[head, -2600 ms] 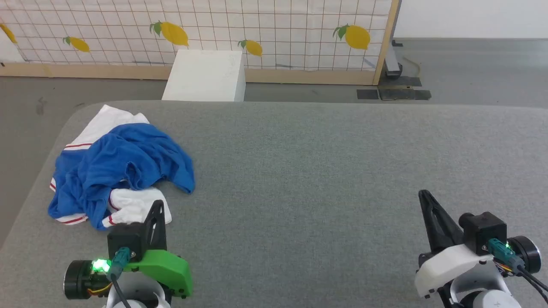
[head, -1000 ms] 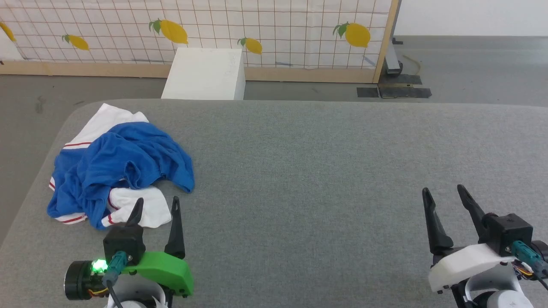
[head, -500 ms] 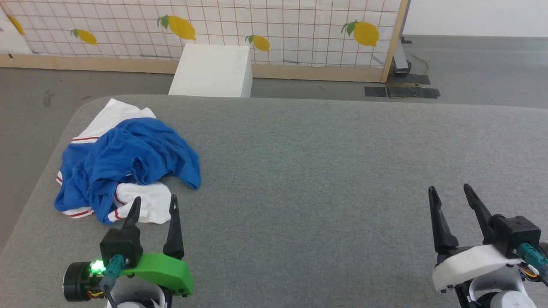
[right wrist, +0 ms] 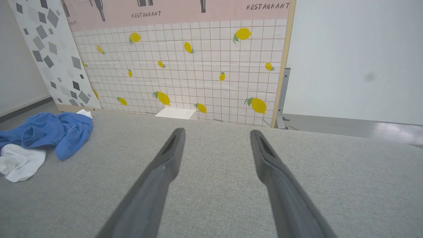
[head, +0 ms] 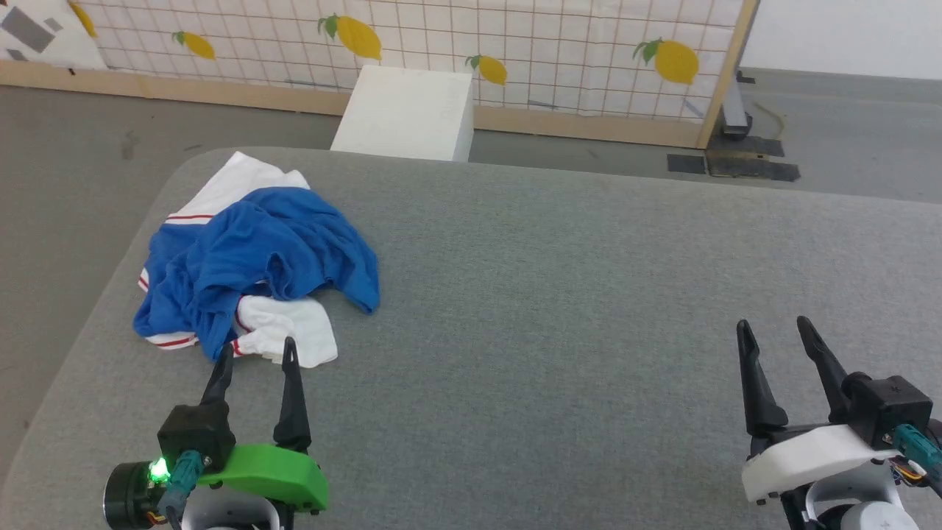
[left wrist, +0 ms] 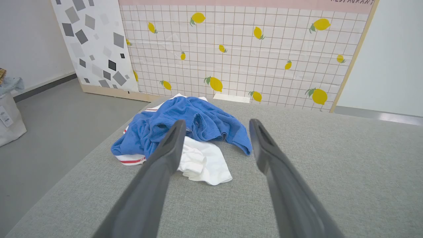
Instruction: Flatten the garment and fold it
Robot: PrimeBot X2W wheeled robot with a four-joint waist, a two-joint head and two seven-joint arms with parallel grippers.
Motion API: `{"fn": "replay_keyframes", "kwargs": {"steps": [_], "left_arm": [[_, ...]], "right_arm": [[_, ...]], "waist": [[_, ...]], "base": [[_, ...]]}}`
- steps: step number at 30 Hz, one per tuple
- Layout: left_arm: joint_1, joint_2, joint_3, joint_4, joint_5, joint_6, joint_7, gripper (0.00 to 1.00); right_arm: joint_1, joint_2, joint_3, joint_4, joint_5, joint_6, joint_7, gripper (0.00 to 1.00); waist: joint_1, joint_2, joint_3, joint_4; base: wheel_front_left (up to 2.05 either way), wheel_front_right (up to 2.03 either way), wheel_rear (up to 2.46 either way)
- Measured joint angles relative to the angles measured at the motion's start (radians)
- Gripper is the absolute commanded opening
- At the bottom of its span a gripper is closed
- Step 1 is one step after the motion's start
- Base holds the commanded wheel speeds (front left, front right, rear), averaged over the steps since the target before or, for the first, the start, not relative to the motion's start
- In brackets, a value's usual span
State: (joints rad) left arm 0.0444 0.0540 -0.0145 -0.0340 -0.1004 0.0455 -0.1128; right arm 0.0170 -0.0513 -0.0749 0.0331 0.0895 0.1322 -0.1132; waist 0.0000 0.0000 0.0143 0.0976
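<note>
Lying crumpled just ahead of left jaws, garment (head: 257, 258) sits near tabletop (head: 559, 309) corner. Left jaws released, empty, aimed at it, likely for first grab. Right jaws released, empty, well apart from it, probably idle until spreading.

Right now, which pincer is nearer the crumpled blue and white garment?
Left. The left pincer is open above the table, just short of the garment's near edge; the right pincer is open far off to the robot's right, across the grey tabletop.
</note>
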Motion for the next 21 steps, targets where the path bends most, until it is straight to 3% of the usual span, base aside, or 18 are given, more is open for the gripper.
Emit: {"fn": "replay_keyframes", "kwargs": {"steps": [21], "left_arm": [[0.033, 0.000, -0.005, -0.012, -0.044, 0.019, -0.044, 1.00]], "right_arm": [[0.005, 0.000, 0.005, 0.026, 0.028, 0.000, -0.043, 1.00]], "waist": [[0.0000, 0.0000, -0.001, 0.133]], "base": [[0.00, 0.00, 0.00]]}}
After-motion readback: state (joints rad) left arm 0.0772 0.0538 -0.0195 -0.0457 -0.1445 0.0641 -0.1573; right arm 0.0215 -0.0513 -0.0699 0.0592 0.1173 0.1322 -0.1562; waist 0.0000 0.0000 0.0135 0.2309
